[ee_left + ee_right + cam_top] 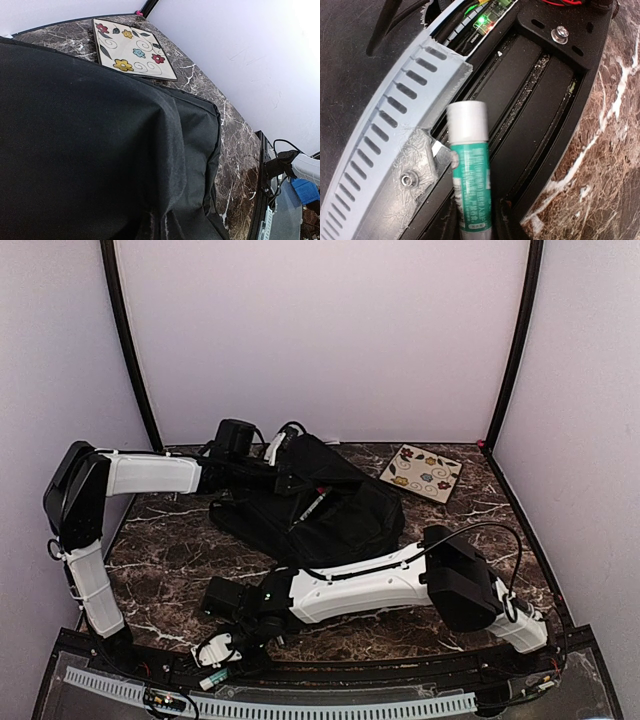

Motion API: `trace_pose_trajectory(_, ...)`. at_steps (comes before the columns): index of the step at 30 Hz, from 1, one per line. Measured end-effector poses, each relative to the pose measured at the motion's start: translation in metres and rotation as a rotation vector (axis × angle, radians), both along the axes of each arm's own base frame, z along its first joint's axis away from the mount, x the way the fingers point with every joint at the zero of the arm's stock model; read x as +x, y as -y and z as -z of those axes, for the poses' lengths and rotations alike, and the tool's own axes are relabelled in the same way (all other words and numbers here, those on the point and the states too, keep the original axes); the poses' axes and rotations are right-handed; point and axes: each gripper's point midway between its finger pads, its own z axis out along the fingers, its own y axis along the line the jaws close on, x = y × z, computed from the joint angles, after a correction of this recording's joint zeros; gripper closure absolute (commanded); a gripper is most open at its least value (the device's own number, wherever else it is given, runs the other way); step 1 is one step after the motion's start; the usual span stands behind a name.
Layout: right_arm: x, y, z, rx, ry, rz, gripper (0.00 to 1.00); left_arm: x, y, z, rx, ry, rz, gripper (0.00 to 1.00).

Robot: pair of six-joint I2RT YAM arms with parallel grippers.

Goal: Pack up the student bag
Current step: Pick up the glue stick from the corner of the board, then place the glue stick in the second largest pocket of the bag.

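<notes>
The student bag [330, 510], a large black fabric backpack, lies in the middle of the marble table; its dark cloth [90, 140] fills the left wrist view. My left gripper [290, 483] is at the bag's far upper edge. Its fingers are hidden, but folds of cloth bunch toward it, so it is shut on the fabric. My right gripper [222, 655] hangs over the near left table edge. It is closing on a glue stick [470, 180] with a green label and a white cap. The stick's cap end [212, 678] points to the left.
A square floral-patterned tile or book [421, 472] lies flat at the back right, beside the bag [132, 47]. A thin pen-like item [313, 508] shows at the bag's opening. A grey slotted cable duct [385, 125] and black frame rail [530, 90] run along the near edge.
</notes>
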Motion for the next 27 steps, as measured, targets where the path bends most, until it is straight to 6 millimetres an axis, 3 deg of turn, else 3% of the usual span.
trace_pose_trajectory(8,0.009,-0.001,-0.017,0.0,0.038,0.005,0.85,-0.001,-0.001,0.0,0.005,0.001,0.003,1.0)
trace_pose_trajectory(11,0.016,0.012,-0.036,-0.009,0.047,0.019,0.85,-0.003,-0.002,-0.001,0.01,0.003,0.002,1.0)
trace_pose_trajectory(15,0.031,0.047,-0.083,0.005,0.056,0.057,0.86,-0.004,-0.004,-0.001,0.015,0.0,0.003,1.0)
trace_pose_trajectory(18,0.054,0.073,-0.12,0.039,0.074,0.114,0.86,-0.004,-0.004,-0.002,0.015,0.0,0.003,1.0)
trace_pose_trajectory(19,0.06,0.088,-0.118,0.017,0.078,0.134,0.86,-0.004,-0.004,-0.002,0.015,-0.001,0.003,1.0)
trace_pose_trajectory(20,0.071,0.094,-0.135,0.046,0.087,0.159,0.87,-0.004,-0.004,-0.002,0.014,-0.001,0.003,1.0)
trace_pose_trajectory(22,0.09,0.115,-0.139,0.032,0.105,0.212,0.87,-0.005,-0.004,-0.002,0.013,-0.002,0.005,1.0)
trace_pose_trajectory(27,0.129,0.179,-0.122,-0.086,0.13,0.351,0.87,-0.005,-0.004,-0.002,0.007,-0.01,0.008,1.0)
